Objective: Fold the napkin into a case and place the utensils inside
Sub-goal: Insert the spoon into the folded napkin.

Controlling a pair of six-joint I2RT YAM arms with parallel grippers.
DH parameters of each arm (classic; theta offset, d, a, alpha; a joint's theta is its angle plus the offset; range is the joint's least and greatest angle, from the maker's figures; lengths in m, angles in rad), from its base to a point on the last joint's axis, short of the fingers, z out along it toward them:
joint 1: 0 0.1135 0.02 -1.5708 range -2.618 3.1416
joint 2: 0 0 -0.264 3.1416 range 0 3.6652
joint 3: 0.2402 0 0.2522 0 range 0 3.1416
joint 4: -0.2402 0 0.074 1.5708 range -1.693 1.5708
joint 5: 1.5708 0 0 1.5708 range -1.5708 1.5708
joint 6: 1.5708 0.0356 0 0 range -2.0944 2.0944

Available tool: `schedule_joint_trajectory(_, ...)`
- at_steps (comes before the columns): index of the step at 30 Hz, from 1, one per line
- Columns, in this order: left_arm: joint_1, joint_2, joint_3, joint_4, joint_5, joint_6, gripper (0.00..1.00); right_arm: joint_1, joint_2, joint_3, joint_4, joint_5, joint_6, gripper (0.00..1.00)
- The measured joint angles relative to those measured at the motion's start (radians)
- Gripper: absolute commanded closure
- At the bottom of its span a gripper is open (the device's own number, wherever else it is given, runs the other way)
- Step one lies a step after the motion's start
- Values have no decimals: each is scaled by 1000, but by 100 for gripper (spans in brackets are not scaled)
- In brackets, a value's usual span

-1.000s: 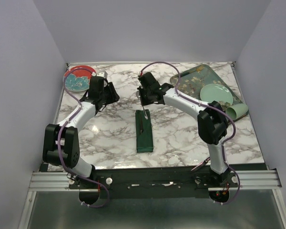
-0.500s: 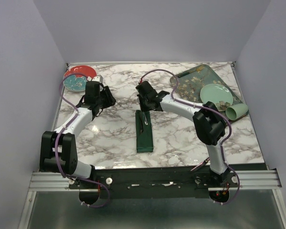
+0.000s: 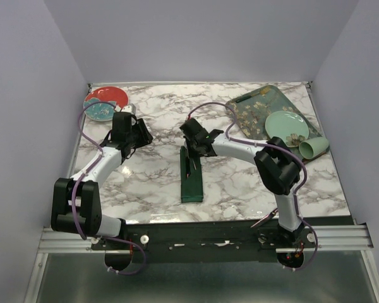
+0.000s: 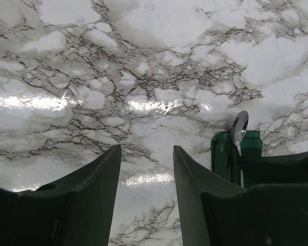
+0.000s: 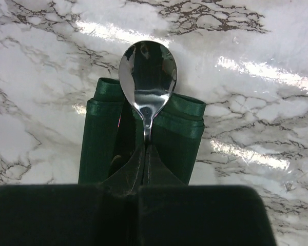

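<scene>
Marble table [image 3: 240,183], right jaws pinching spoon [image 5: 146,72] over case [image 3: 191,180]

White marble table [image 3: 151,177], veined in dark grey and brown. Plain dark green case [image 3: 191,183] at the middle, unpatterned. Mirror-bright silver spoon [image 5: 147,77] at its far end. Far right, teal tray [image 3: 256,104] with a pale floral pattern; mint-green plate [image 3: 285,125] on it, mint-green cup [image 3: 312,148] beside. Far left, plate [image 3: 104,104] part red, part light blue. White links and black joints on left arm [image 3: 100,165] and right arm [image 3: 240,144]; purple cables [image 3: 82,126]. Pale lavender walls [image 3: 196,38].
</scene>
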Motion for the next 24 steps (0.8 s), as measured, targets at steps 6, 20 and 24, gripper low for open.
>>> schedule_joint_trajectory(6, 0, -17, -30, 6, 0, 2, 46, 28, -64, -50, -1, 18, 33, 99)
schedule_joint_trajectory(20, 0, -79, -87, 9, 0, 1, 46, 41, -103, -113, -21, 30, 94, 99)
schedule_joint_trajectory(24, 0, -87, -103, 13, 0, 1, 46, 42, -107, -132, -27, 28, 110, 100)
